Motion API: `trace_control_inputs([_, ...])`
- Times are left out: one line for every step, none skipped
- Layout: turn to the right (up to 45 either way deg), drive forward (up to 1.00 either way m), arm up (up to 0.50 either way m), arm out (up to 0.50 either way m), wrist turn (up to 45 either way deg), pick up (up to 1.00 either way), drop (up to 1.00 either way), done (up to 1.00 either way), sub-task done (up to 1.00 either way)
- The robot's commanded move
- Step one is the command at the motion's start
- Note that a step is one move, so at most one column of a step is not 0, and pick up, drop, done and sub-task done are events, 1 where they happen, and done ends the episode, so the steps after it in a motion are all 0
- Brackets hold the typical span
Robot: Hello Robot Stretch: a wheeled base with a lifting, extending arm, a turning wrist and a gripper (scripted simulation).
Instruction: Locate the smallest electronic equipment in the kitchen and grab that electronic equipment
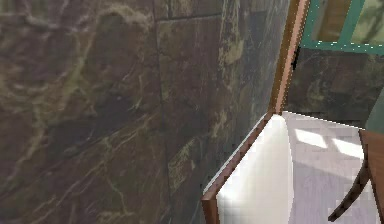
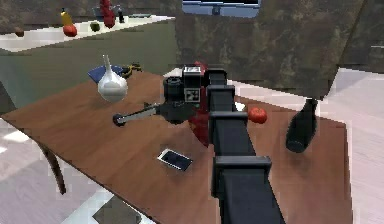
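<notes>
So, for the reach:

1. Fix on the target; the phone (image 2: 175, 159) lies flat on the wooden table (image 2: 90, 130), just left of the arm (image 2: 235, 150) in the arm side view and nearer the robot than the gripper (image 2: 122, 119); it looks like the smallest electronic thing in sight.
2. Note the hand; the gripper holds nothing, since only bare tabletop lies behind its fingers; how the fingers are set I cannot tell.
3. Draw the arm in, I judge, because the fingers reach farther out than the phone; a small shift of the base probably lines them up.
4. Mind the base; a dark stone wall (image 1: 100, 100) stands close in the forward view, so forward room looks short.
5. Come down slowly; the phone is thin and flat, so it probably slides rather than lifts if the fingers land off-centre.
6. Keep clear of the white flask (image 2: 112, 83) beyond the fingers and the dark vase (image 2: 301, 128) at the arm side view's right; both look easy to tip.
</notes>
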Motion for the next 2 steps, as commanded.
trace_control_inputs([0.0, 0.0, 0.0, 0.0, 45.0, 0.0, 0.0, 0.0, 0.0])
trace_control_inputs([0.0, 0.0, -0.3, 0.0, 0.0, 0.0, 0.0, 0.0, 0.0])
